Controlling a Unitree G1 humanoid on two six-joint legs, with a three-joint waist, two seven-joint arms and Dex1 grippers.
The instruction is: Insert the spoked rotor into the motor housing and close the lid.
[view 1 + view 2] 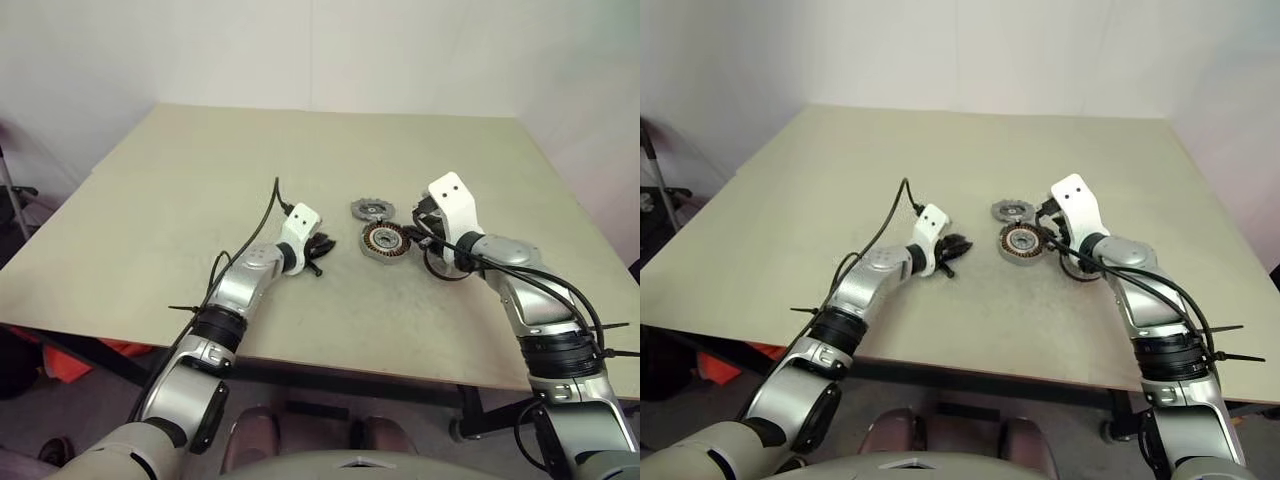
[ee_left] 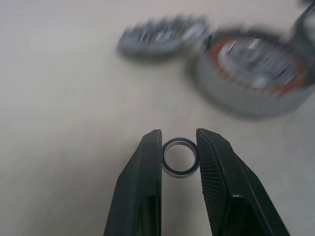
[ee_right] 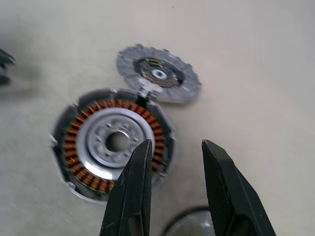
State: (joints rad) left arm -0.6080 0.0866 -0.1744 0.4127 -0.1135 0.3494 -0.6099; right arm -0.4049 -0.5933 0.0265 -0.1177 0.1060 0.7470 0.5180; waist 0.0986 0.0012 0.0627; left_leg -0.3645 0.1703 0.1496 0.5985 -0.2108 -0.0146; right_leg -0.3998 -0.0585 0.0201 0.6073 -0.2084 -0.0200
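Your left gripper (image 2: 178, 147) has its two black fingers pinched on a small thin ring (image 2: 180, 157), held between the tips above the table (image 1: 200, 190). Your right gripper (image 3: 174, 147) hangs with its fingers partly apart and nothing between them, just beside the motor housing (image 3: 113, 147). The housing sits on the table, copper coils showing around its silver centre. The lid (image 3: 158, 73) lies flat right behind it, rim touching or nearly touching the housing.
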